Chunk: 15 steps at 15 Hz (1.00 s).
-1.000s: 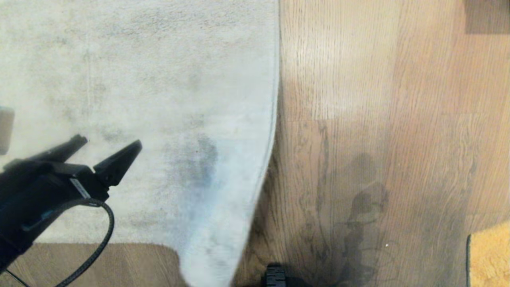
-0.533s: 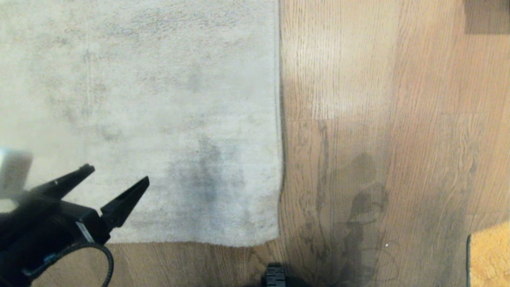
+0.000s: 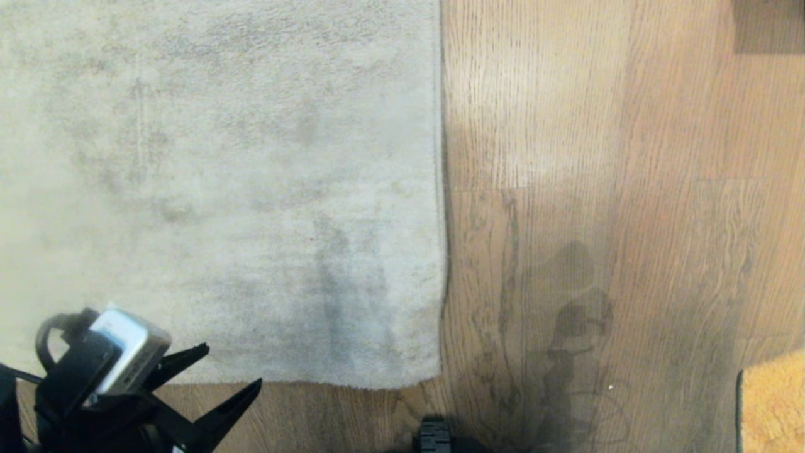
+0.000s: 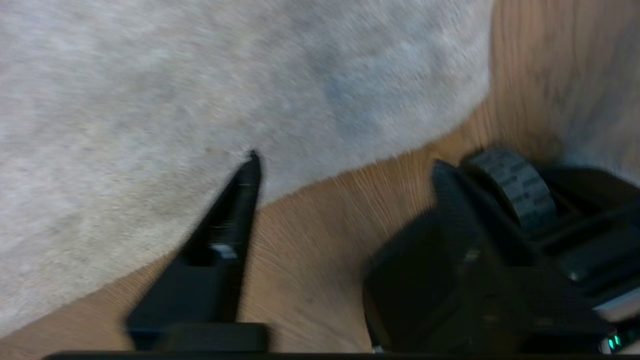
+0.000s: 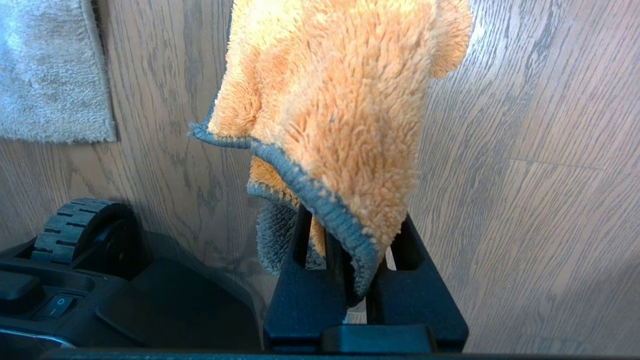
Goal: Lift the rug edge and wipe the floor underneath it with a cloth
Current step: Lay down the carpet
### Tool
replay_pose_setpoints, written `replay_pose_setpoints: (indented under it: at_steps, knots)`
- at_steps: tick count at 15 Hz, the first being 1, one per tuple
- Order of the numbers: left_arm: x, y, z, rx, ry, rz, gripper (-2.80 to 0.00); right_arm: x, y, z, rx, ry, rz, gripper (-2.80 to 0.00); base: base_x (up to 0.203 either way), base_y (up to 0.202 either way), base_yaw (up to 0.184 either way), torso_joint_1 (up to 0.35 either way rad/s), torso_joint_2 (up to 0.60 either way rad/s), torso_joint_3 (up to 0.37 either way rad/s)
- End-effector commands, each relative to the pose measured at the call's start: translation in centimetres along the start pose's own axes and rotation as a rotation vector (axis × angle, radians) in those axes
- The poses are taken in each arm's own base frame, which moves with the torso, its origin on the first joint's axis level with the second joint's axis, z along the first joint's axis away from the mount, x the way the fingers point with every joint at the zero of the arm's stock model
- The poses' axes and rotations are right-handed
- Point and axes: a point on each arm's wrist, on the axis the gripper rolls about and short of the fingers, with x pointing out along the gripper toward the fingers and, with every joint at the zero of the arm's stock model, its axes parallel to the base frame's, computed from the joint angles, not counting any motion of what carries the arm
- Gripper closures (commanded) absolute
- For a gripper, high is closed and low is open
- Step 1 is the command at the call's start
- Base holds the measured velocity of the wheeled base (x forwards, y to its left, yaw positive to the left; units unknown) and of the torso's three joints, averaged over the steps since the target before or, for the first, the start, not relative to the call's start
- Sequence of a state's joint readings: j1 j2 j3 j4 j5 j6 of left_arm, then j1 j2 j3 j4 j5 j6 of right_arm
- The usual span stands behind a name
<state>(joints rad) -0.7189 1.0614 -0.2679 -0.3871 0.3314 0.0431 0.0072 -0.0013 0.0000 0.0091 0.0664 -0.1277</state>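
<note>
The rug edge [image 3: 440,251] lies flat on the floor [image 3: 597,157], its straight border running away from the robot and its near corner [image 3: 434,377] squared off on the brown planks; the grey pile shows a darker smudge just inside that corner; the left gripper [image 3: 220,377] hangs low over the near border of the rug, well to the left of the corner, its two black fingers spread apart with nothing between them, one fingertip over the pile and the other over the bare wood just off the rug; in the left wrist view the same gripper [image 4: 345,165] straddles the rug's near border, one fingertip [image 4: 252,165] at the pile's margin; a wheel of the base [image 3: 434,434] sits on the planks close beside the rug corner; the right gripper [image 5: 350,225] is clenched on the cloth [image 5: 330,100], the orange fluffy rag with dark trim draping forward over its fingers above the floor, to the right of the rug corner and apart from it; in the head view a patch of the cloth [image 3: 773,402] shows far to the right of the rug
</note>
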Motion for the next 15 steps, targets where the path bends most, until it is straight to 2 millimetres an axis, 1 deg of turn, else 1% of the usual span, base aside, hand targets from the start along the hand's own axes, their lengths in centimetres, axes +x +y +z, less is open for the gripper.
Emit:
replay_pose_setpoints:
  at_steps: [1,3,5,10,13,15]
  knots:
    - [1.1,-0.6,-0.4,0.023,0.061,-0.036,0.0,0.0,0.0,0.0,-0.001,0.001,0.002,0.0,0.0,0.0,0.0,0.0,0.0,0.0]
    - [2.3,-1.1,-0.8,0.037,0.124,-0.11,0.0,0.0,0.0,0.0,-0.001,0.001,0.002,0.0,0.0,0.0,0.0,0.0,0.0,0.0]
    - [3.7,-1.6,-1.3,0.054,0.194,-0.143,0.0,0.0,0.0,0.0,-0.001,0.001,0.002,0.0,0.0,0.0,0.0,0.0,0.0,0.0]
    - [7.8,-3.1,-2.7,0.096,0.365,-0.155,0.0,0.0,0.0,0.0,-0.001,0.001,0.002,0.0,0.0,0.0,0.0,0.0,0.0,0.0]
    - [9.8,-3.8,-3.5,0.066,0.437,-0.145,0.0,0.0,0.0,0.0,-0.001,0.001,0.002,0.0,0.0,0.0,0.0,0.0,0.0,0.0]
    - [11.3,-4.3,-4.1,0.048,0.452,-0.138,0.0,0.0,0.0,0.0,-0.001,0.001,0.002,0.0,0.0,0.0,0.0,0.0,0.0,0.0]
